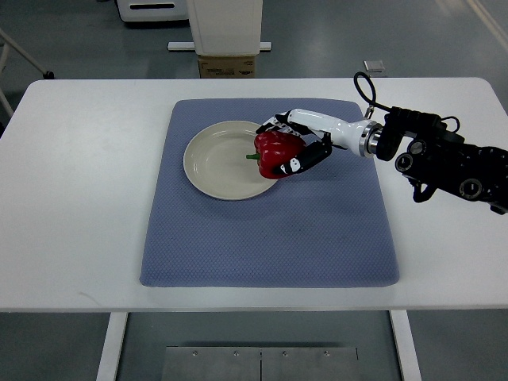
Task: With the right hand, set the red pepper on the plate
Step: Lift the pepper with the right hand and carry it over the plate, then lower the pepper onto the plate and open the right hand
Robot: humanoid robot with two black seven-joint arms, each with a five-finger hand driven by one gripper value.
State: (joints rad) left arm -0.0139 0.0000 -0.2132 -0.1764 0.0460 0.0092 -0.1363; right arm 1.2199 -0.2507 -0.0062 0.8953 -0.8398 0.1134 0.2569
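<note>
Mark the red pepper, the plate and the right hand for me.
red pepper (275,148), top view, on its upper red side.
plate (210,159), top view, on its bare inner surface.
right hand (305,147), top view, on the hand's middle.

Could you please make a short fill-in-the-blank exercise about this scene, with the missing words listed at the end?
1. The right hand is closed around a ____ pepper.
2. The pepper is over the ____ edge of the plate, as seen in the picture.
3. The plate lies on a ____ mat.
4. The mat lies on a ____ table.

Missing words: red; right; blue; white
</note>
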